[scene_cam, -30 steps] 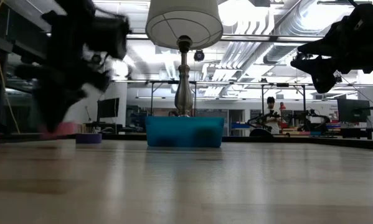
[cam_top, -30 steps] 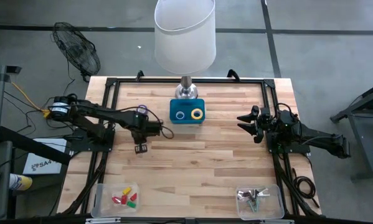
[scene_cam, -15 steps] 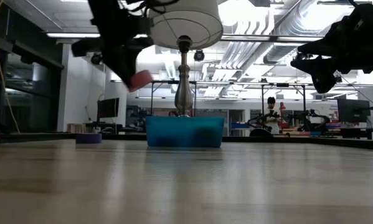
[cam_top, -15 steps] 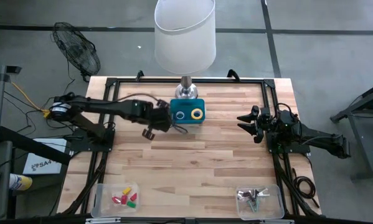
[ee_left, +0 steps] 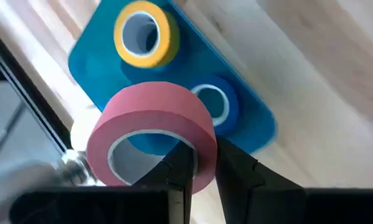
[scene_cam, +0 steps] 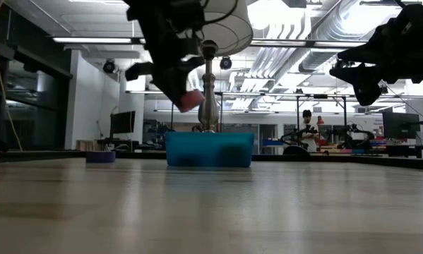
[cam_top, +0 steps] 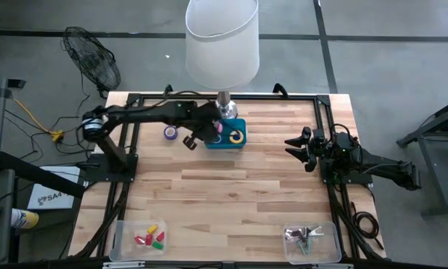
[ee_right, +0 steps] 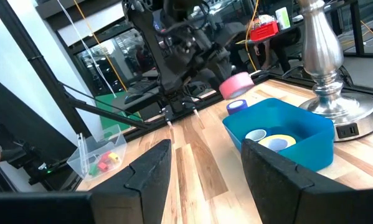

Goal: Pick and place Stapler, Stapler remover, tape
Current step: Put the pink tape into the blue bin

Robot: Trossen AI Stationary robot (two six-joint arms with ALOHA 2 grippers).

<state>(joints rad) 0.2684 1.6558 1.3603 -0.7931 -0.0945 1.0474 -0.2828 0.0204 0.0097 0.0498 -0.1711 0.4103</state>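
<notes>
Since a second ago my left arm has swung from the desk's left side toward the lamp, carrying the pink tape roll (ee_left: 152, 134) up off the wood; it now hangs over the blue bin's near-left corner.

Nearest me, at the desk's front edge, sit two clear trays: one with small coloured blocks (cam_top: 150, 238) on the left, one with metal pieces (cam_top: 307, 237) on the right. I can't make out what those pieces are.

Further back, the left gripper (ee_left: 202, 168) has its fingers pinched on the wall of the pink roll, one inside the hole and one outside, so the roll hangs with its opening facing the wrist camera. The right gripper (cam_top: 298, 148) waits by the desk's right edge, fingers parted and holding nothing.

Beyond that, the blue bin (cam_top: 238, 143) stands against the lamp base (cam_top: 224, 109). Inside it lie a yellow tape roll (ee_left: 144, 32) and a blue tape roll (ee_left: 213, 102), flat, side by side. A purple tape roll (cam_top: 170, 133) rests on the desk just left of the bin.

What matters for my next move: the bin's open floor lies below and slightly ahead of the held roll, toward the lamp. I judge a short reach forward is needed before letting go, so that it clears the rim.
</notes>
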